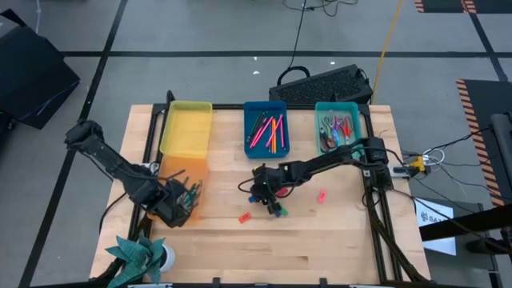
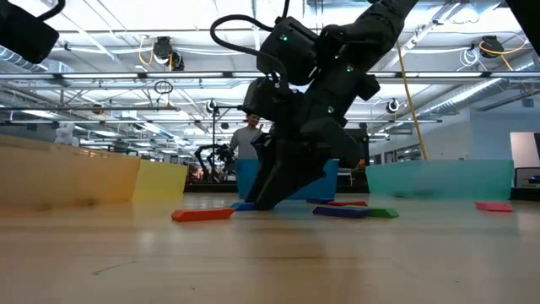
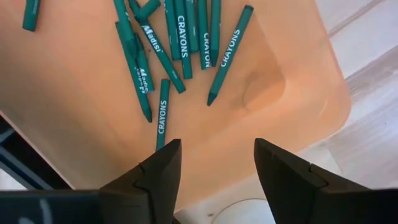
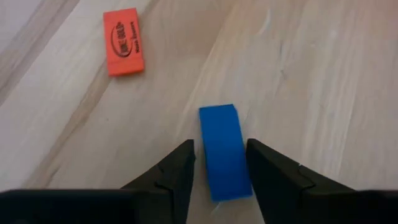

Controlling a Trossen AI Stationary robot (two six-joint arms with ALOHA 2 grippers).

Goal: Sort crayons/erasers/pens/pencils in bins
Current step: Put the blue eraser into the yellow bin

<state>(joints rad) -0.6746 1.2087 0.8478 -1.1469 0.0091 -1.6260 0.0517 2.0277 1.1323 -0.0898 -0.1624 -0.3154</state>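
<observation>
Right end effector (image 4: 217,165) down at mid-counter (image 1: 320,240), fingers spread, blue eraser (image 4: 224,149) flat between them, red eraser (image 4: 125,42) nearby. Left end effector (image 3: 216,162) spread over orange bin (image 3: 298,87) holding crayons (image 3: 177,37).

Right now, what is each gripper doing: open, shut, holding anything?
Left gripper: open, empty, over the orange bin.
Right gripper: open, fingers either side of the blue eraser, not shut on it.

Four bins (image 1: 186,116) sit along the surface's (image 1: 320,240) far and left sides, crayons (image 3: 177,37) lie in the nearest left one, and erasers (image 1: 245,217) lie scattered near the middle.
</observation>
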